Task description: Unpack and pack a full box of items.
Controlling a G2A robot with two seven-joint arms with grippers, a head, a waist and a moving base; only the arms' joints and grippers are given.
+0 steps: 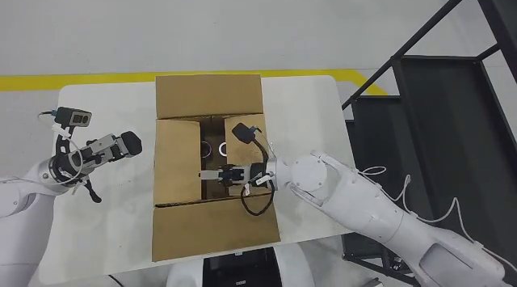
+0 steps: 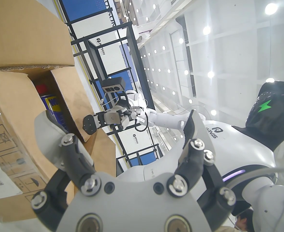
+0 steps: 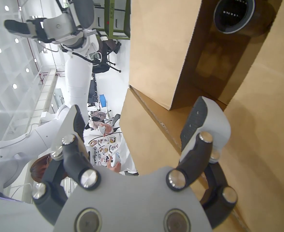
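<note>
An open cardboard box (image 1: 182, 97) stands mid-table with its flaps spread. In its opening I see a black cylinder with a white rim (image 3: 234, 10) and a blue and yellow spray can with a red cap (image 2: 47, 98). My right gripper (image 1: 212, 175) hovers over the opening. It is open (image 3: 139, 112), and a flap edge (image 3: 154, 119) runs between its fingers. My left gripper (image 1: 129, 143) is held above the table left of the box. It is open (image 2: 119, 121), holds nothing, and points sideways at the box wall (image 2: 9, 121).
The white table (image 1: 315, 117) has bare room on both sides of the box. A black metal stair frame (image 1: 452, 125) stands close to the table's right edge. A yellow floor line (image 1: 73, 82) runs behind the table.
</note>
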